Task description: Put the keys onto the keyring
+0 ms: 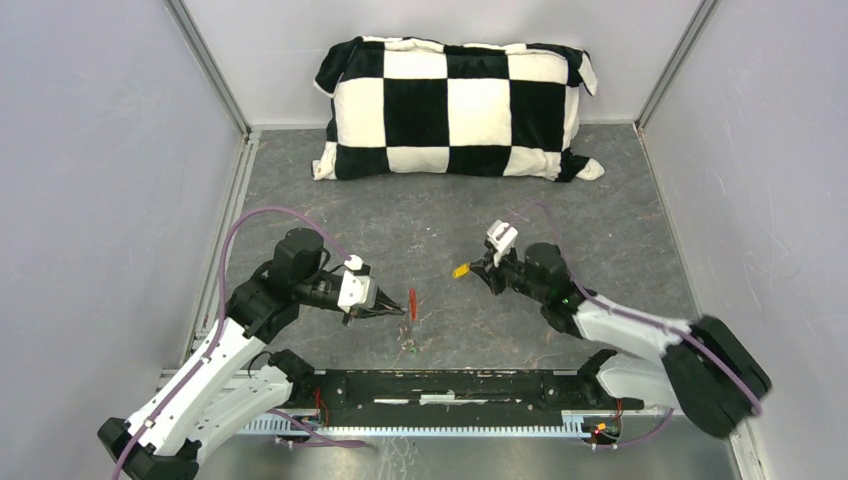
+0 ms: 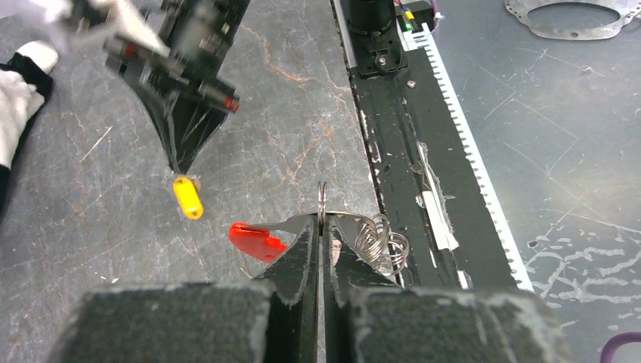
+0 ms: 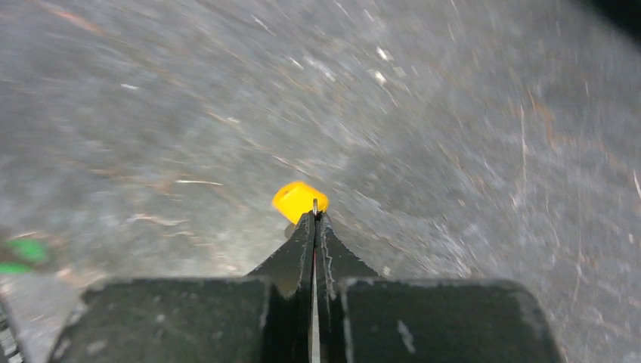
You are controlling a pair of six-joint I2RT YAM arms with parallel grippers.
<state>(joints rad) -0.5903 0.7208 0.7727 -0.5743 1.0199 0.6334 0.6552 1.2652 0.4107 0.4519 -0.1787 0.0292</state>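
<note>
In the right wrist view the table [image 3: 453, 113] smears into streaks; of the yellow-headed key [image 3: 299, 200] we see only the head — its blade is lost between the closed fingertips of the right gripper [image 3: 315, 218]; a green smear [image 3: 19, 253] at the left edge is cut off, and we cannot name it; in the left wrist view the keyring [image 2: 323, 198] stands edge-on, its lower arc buried between the fingers of the left gripper [image 2: 323, 227]; the frame crops the pillow [image 2: 19, 98]; from above, the green-headed key [image 1: 410, 347] is a speck — too small to read.
</note>
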